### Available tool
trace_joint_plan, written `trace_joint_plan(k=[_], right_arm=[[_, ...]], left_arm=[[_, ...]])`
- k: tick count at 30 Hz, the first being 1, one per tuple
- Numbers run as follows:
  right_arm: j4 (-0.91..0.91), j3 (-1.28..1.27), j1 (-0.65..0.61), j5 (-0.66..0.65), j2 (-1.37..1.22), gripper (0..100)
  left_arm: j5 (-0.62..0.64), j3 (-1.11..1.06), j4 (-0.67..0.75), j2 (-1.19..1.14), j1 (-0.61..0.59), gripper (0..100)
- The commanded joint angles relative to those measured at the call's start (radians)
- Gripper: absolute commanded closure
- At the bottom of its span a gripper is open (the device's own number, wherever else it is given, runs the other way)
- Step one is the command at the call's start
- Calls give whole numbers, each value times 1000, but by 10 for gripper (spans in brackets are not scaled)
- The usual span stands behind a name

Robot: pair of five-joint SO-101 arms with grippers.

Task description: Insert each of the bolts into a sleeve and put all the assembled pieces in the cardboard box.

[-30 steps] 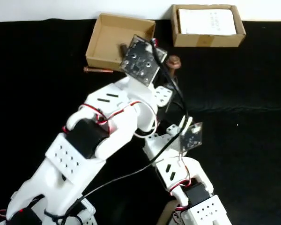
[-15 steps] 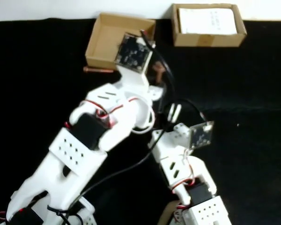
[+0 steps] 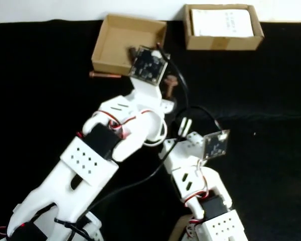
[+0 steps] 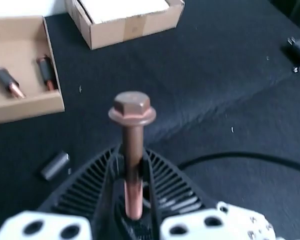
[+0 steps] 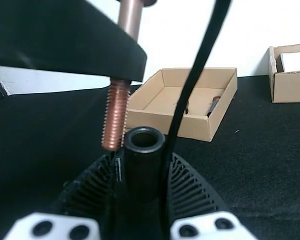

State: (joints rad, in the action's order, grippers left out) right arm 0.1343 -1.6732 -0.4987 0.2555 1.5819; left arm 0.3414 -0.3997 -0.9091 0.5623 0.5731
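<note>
Bolt (image 4: 132, 150) clamped in the left fingers (image 4: 87, 187) — tip just beside the sleeve (image 5: 142, 157) gripped by right fingers (image 5: 192, 192)

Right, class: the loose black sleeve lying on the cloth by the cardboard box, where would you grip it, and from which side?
Grip the sleeve at mid-length, across its round sides, coming down from above. It lies on its side on the cloth, apart from the cardboard box, so both long sides look free for the fingers. A grip at mid-length should also keep it from tipping.
</note>
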Motion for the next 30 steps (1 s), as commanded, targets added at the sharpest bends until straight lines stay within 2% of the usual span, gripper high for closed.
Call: trace_joint_plan(k=[1,11,20,24,30], right_arm=[[-24,2,5,6,21,991],[-24,1,5,6,19,991],[-24,2,5,6,19,991],[-22,2,5,6,19,991],[-22,2,5,6,19,991]], left_arm=[[-26,74,25,5,7,991],[-57,131,20,5,91,991],[-58,81,21,-42,84,991],[-133,47,25,-54,84,991],[-181,61,25,-53,53,991]])
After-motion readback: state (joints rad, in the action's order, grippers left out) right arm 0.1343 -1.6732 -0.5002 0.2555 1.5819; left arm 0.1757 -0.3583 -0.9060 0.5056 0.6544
